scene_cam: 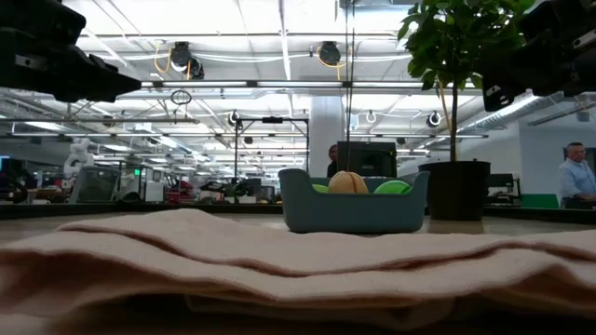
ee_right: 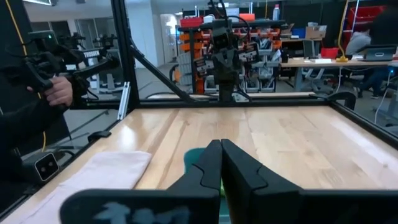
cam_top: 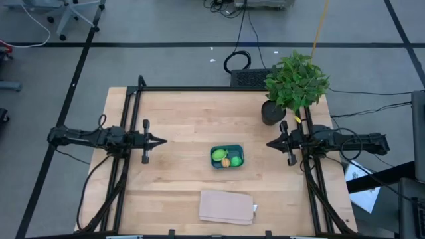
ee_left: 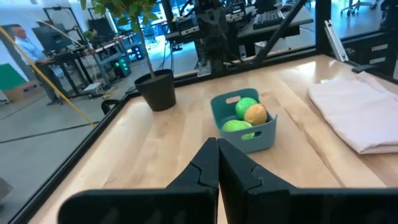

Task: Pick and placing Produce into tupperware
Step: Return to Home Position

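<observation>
Beige cloth (cam_top: 226, 206) at lower middle. Teal tupperware (cam_top: 228, 146) at center with produce (cam_top: 226, 160) inside. Left pincer (cam_top: 161, 140) mid-left, right pincer (cam_top: 269, 143) mid-right, both closed tight, holding nothing.

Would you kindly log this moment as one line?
produce: all in tupperware | left gripper: shut, empty, at left | right gripper: shut, empty, at right

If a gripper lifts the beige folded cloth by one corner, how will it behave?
The cloth would likely droop and unfold: the low view shows soft, wavy layers. It looks thin, so a push may bunch it rather than slide it.
</observation>
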Controlling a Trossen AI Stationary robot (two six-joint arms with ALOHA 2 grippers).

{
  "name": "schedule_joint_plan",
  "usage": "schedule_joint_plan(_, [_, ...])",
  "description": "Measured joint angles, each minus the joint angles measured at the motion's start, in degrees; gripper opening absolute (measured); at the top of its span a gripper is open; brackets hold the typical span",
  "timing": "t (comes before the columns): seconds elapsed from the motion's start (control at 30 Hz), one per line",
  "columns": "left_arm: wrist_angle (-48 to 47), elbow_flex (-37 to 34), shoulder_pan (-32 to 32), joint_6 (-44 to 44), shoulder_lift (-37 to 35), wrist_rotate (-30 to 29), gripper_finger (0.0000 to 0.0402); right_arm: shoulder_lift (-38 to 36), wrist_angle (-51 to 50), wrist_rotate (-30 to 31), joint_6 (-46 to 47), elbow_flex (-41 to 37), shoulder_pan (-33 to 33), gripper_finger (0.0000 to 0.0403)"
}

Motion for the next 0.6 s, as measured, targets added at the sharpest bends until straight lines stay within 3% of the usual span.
schedule_joint_plan(0.4, [-2.63,0.0,0.0,-1.62,0.0,-1.43,0.0,-0.22,-0.5,-0.17,1.03,-0.09,0.09,0.0])
schedule_joint_plan(0.6, [-1.0,-1.7,0.0,-1.64,0.06,-1.28,0.0,-0.2,8.31,-0.2,1.73,-4.32,0.09,0.0])
